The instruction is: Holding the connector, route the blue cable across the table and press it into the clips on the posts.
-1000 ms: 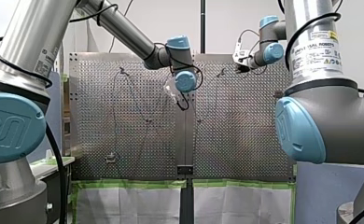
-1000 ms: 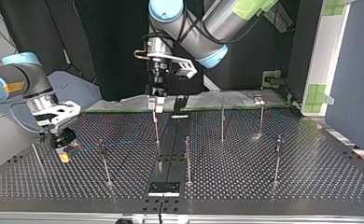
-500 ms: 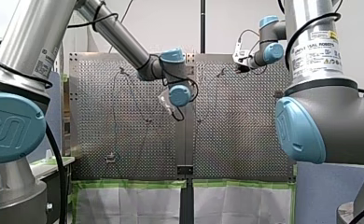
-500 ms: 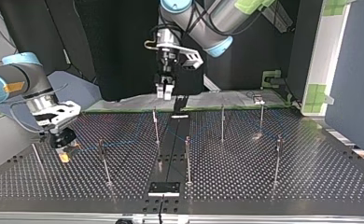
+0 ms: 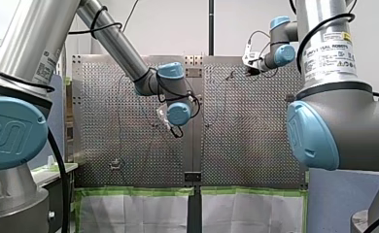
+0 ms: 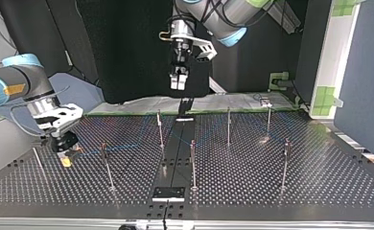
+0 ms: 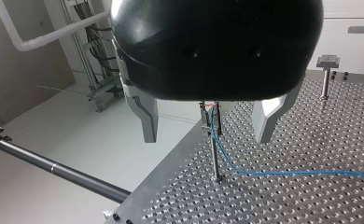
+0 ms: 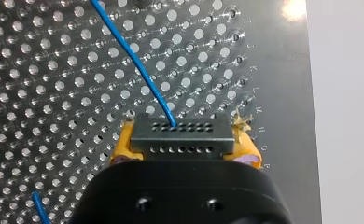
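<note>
While right gripper (image 6: 65, 154) stays low at top view's left, pinching connector (image 8: 180, 137) between yellow pads (image 8: 122, 147), left gripper (image 6: 178, 81) has climbed since second ago, from near table to upper centre. Its fingers (image 7: 147, 126): pale metal wedges, spread wide, empty. Connector: dark rectangular block, two pinhole rows. Blue cable (image 8: 138, 65): thin, glossy, leaves connector over perforated steel; another stretch drops from clip-topped post (image 7: 213, 154) between left fingers, beyond them.

Grey connector (image 8: 179, 136) and thin blue cable (image 8: 138, 65) over a perforated counter (image 8: 54, 93).
The connector, with two rows of holes, sits gripped between my right gripper's (image 8: 180, 140) yellow fingers (image 8: 124, 145); the cable lies along the counter, rising into the clip (image 7: 210, 109) on one post (image 7: 214, 156).
</note>
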You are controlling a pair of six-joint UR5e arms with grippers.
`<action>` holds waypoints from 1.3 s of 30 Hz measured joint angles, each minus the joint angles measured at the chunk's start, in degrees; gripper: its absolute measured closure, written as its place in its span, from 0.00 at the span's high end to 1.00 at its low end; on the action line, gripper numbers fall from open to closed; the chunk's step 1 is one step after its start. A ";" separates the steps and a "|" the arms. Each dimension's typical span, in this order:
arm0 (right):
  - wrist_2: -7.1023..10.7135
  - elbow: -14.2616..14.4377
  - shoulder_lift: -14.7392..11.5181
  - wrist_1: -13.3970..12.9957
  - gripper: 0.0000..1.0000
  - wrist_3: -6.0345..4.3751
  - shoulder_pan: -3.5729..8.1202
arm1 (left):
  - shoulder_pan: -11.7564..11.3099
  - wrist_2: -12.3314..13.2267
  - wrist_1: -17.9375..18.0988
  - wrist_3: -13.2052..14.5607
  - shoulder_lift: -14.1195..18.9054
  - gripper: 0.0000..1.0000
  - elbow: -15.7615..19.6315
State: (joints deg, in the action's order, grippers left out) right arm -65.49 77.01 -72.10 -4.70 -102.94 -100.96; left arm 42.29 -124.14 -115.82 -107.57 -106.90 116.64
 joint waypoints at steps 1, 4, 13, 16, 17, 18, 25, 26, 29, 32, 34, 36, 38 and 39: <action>0.00 0.00 0.00 0.00 0.00 0.00 0.00 | -0.08 0.03 0.54 -0.25 0.00 1.00 0.56; 0.00 0.00 0.00 0.00 0.00 0.00 0.00 | -0.35 0.12 2.43 -1.62 0.00 1.00 2.44; 0.00 0.00 0.00 0.00 0.00 0.00 0.00 | -2.02 0.11 4.36 -4.53 0.00 1.00 7.48; 0.00 0.00 0.00 0.00 0.00 0.00 0.00 | -3.20 0.42 2.78 -5.09 0.00 1.00 9.31; 0.00 0.00 0.00 0.00 0.00 0.00 0.00 | -3.84 0.82 2.03 -5.48 0.00 1.00 10.09; 0.00 0.00 0.00 0.00 0.00 0.00 0.00 | -4.38 1.23 1.49 -5.72 0.00 1.00 10.66; 0.00 0.00 0.00 0.00 0.00 0.00 0.00 | -8.32 4.31 -1.78 -5.98 0.00 1.00 14.93; 0.00 0.00 0.00 0.00 0.00 0.00 0.00 | -8.73 4.18 -1.61 -6.08 0.00 1.00 15.69; 0.00 0.00 0.00 0.00 0.00 0.00 0.00 | -9.23 3.07 -1.11 -6.40 0.00 1.00 17.49; 0.00 0.00 0.00 0.00 0.00 0.00 0.00 | -9.36 2.18 -0.86 -6.53 0.00 1.00 19.34; 0.00 0.00 0.00 0.00 0.00 0.00 0.00 | -9.38 1.97 -0.73 -6.51 0.00 1.00 20.46; 0.00 0.00 0.00 0.00 0.00 0.00 0.00 | -9.38 1.94 -0.61 -6.46 0.00 1.00 21.58; 0.00 0.00 0.00 0.00 0.00 0.00 0.00 | -9.39 2.05 -0.46 -6.35 0.00 1.00 22.63; 0.00 0.00 0.00 0.00 0.00 0.00 0.00 | -9.39 2.09 -0.37 -6.24 0.00 1.00 23.07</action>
State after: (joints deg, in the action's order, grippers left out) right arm -65.49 77.02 -72.10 -4.71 -102.93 -100.96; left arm 32.90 -122.05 -116.19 -113.82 -106.90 139.71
